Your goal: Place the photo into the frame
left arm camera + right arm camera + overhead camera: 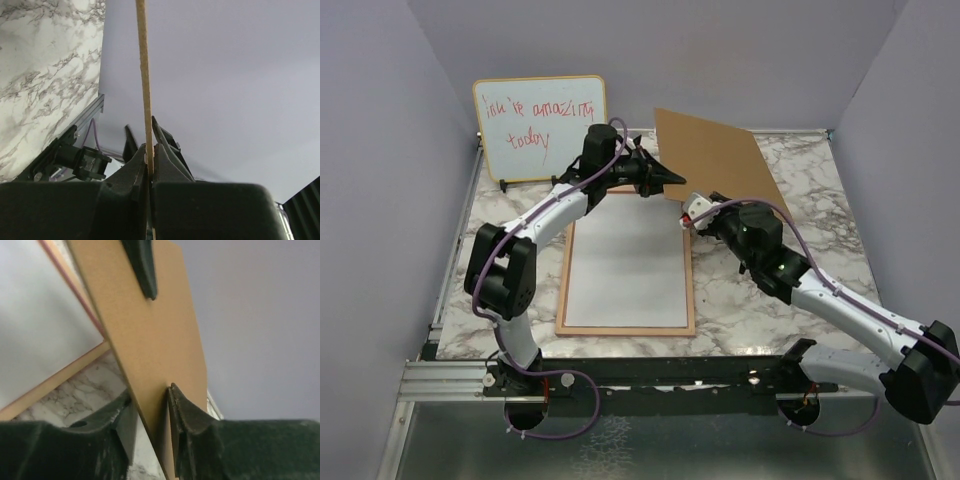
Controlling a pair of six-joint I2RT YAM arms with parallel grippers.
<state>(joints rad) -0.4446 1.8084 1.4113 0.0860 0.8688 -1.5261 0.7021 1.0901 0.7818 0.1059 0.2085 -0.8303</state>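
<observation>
The frame [625, 330] lies flat on the marble table, its thin pinkish wood border around a plain white sheet [628, 265], the photo with its white reverse up; no printed side shows. The brown backing board [715, 155] is held tilted in the air over the frame's far right corner. My left gripper [672, 178] is shut on the board's left edge, seen edge-on in the left wrist view [143, 75]. My right gripper [692, 210] is closing on its near edge [145, 330]. The frame border [65, 372] also shows in the right wrist view.
A yellow-edged whiteboard [540, 125] with red handwriting stands at the back left. Grey walls close in the table on three sides. Bare marble [790, 290] lies right of the frame, under my right arm.
</observation>
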